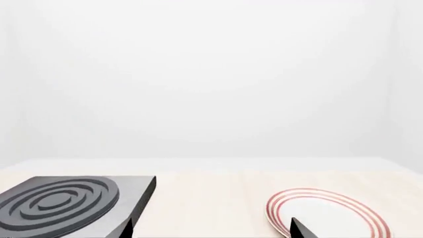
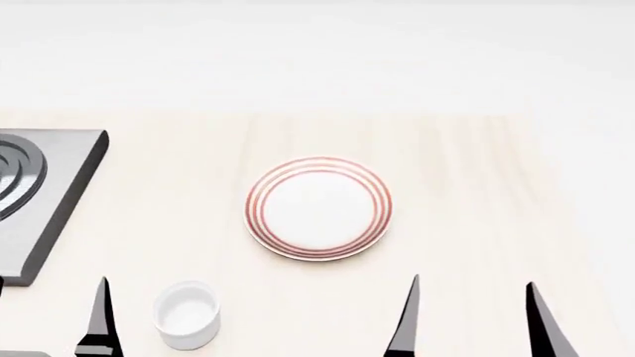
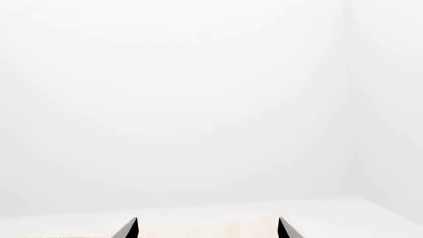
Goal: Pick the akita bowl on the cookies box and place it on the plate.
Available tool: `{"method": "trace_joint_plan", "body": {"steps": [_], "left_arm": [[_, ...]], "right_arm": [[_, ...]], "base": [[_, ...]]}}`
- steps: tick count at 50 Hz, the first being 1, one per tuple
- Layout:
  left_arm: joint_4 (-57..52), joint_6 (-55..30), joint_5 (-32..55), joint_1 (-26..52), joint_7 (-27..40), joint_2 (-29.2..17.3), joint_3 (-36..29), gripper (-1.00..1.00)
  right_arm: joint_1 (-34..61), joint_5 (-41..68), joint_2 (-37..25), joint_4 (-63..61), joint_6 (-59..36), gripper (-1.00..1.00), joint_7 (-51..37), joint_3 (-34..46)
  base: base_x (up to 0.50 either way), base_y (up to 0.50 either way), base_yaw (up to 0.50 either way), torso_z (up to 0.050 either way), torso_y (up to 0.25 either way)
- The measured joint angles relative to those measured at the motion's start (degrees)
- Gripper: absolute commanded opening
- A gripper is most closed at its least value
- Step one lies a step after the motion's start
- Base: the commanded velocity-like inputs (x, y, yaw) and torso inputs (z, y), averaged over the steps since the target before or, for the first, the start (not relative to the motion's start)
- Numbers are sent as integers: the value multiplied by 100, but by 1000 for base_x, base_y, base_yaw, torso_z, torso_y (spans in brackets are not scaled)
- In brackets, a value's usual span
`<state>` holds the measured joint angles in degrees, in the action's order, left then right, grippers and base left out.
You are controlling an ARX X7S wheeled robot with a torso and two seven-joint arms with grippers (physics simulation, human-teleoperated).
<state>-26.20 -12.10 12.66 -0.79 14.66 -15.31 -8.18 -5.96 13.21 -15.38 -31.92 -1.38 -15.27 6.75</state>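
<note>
Both the right gripper [image 2: 472, 316] and the left gripper [image 1: 211, 229] stand wide open, holding nothing. The round white red-ringed plate [image 2: 319, 208] lies at eleven o'clock from the right jaws, nearer them. Akita bowl and cookies box are out of view.

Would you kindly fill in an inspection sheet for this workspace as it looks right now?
Surface: pale wood table.
Job's things: plate lies bare near the centre; bowl and cookies box not in view.
Clutter: white ramekin at the near edge; dark stove block with ring burner on the left.
Grippers: left gripper and right gripper both open, holding nothing.
Cables: nothing seen.
Surroundings: plain white walls.
</note>
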Motion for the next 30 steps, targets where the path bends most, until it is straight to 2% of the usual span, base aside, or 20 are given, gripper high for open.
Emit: {"method": "trace_joint_plan", "body": {"steps": [6,30], "left_arm": [[6,13,61,4,12,-19,0,100],[-139,128,411,-22,-28,-121,80,100]], "right_arm": [[7,-28,-30,-19,-28,100,-20,28],[50,-137,-114,-182,-192,100,-230,27]], "base": [[387,-74,0,3,0],[0,0,0,50,0]]}}
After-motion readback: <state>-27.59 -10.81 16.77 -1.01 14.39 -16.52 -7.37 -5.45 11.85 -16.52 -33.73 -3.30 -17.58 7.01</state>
